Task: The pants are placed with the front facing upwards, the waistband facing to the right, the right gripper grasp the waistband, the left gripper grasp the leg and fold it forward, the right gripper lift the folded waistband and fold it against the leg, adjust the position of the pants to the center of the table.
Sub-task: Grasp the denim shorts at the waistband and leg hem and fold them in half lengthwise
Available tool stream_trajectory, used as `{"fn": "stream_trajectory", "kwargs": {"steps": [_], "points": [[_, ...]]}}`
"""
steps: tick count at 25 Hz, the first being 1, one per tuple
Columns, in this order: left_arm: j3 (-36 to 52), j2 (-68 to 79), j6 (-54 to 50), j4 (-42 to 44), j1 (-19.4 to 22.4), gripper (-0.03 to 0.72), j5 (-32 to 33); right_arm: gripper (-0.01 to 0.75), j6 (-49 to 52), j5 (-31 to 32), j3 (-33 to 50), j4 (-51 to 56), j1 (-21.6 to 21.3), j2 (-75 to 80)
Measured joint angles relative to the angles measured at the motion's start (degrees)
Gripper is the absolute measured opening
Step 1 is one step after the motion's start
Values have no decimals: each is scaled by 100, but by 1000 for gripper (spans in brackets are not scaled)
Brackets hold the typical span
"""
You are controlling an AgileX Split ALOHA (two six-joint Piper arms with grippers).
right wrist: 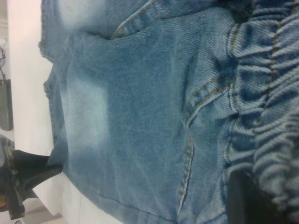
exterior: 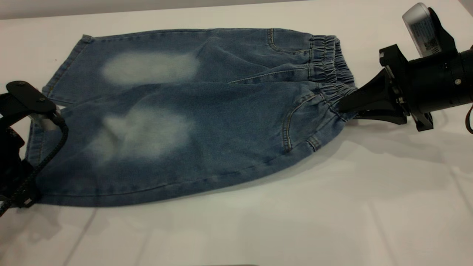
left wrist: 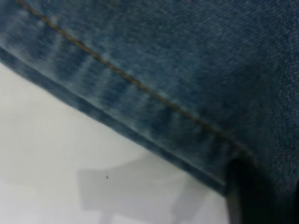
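Now waistband pinched in right gripper; left gripper on leg hem

Left gripper cut off by exterior view's left edge, fingertips hidden at pants leg hem. Right gripper fingertips buried in waistband gathers. Left wrist view blurred, one dark finger visible.

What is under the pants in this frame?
The pants lie spread on the white table, which shows all around them. The right gripper holds the waistband; the left gripper is at the leg hem. Anything beneath the denim is covered.
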Motion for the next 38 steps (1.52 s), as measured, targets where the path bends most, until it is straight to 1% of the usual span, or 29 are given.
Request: {"fn": "stream_trajectory", "kwargs": {"steps": [1, 3, 5, 8, 10, 16, 20, 25, 30, 33, 36, 38], "points": [[-10, 0, -9, 0, 0, 57, 19, 41, 6, 7, 0, -32, 0, 0], [-27, -19, -115, 0, 0, 38, 88, 41, 89, 21, 0, -170, 0, 0], [-24, -78, -314, -25, -6, 36, 239, 41, 225, 60, 0, -384, -5, 0], [24, -249, -574, -57, -13, 35, 711, 41, 417, 213, 0, -801, -5, 0], [59, -533, -589, -57, -54, 35, 1006, 41, 557, 294, 0, -1021, -5, 0], [76, -1626, -543, -57, -65, 35, 1562, 41, 976, 643, 15, -1595, -11, -89], [88, -2190, -536, -57, -65, 35, 1832, 41, 1051, 670, 317, -1688, -22, -479], [102, -2826, -536, -83, -71, 35, 2162, 41, 1051, 678, 958, -1696, -159, -1080], [134, -3565, -586, -87, -71, 35, 2114, 41, 1211, 678, 1323, -1581, -203, -1592], [134, -3717, -985, -81, -71, 35, 1600, 41, 1433, 678, 1367, -1129, -203, -1645], [126, -3616, -1320, -78, -71, 35, 887, 41, 1749, 596, 1367, -416, -203, -1645], [-6, -3395, -1390, -78, -71, 35, 664, 41, 2084, 483, 1348, -171, -203, -1645]]}}
